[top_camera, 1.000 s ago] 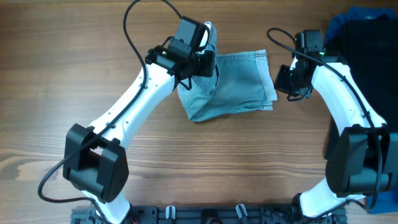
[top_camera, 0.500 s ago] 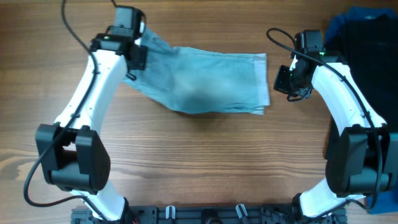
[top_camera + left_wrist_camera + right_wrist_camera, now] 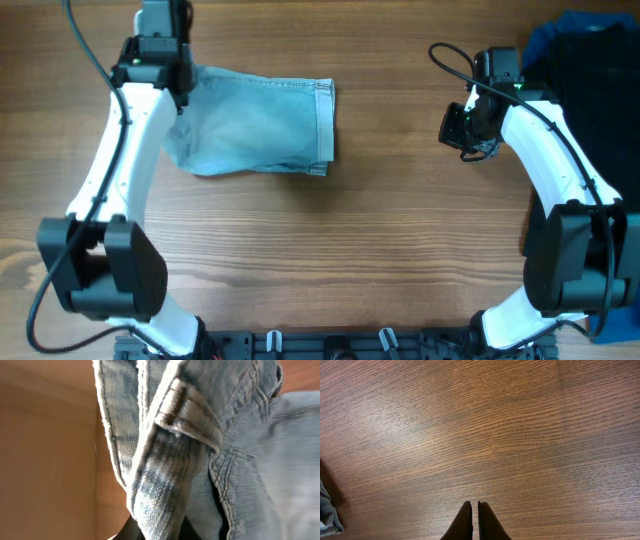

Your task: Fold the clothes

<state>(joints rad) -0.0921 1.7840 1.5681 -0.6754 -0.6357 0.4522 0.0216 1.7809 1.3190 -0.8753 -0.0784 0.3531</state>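
The light blue denim shorts (image 3: 258,125) lie folded on the wooden table at the upper left, hems to the right. My left gripper (image 3: 172,80) is at their left end, shut on a bunched waistband fold (image 3: 165,490). That fold with its belt loop fills the left wrist view, and the fingertips are mostly hidden behind the cloth. My right gripper (image 3: 458,128) hangs over bare wood well to the right of the shorts, shut and holding nothing (image 3: 475,506). A small corner of denim (image 3: 327,517) shows at the left edge of the right wrist view.
A black garment (image 3: 600,100) lies on a darker royal-blue one (image 3: 545,40) at the table's right edge, behind the right arm. The arms' bases stand at the front edge.
My left gripper has swept far to the left, dragging the shorts with it from the centre to the upper left. The right arm has stayed still.
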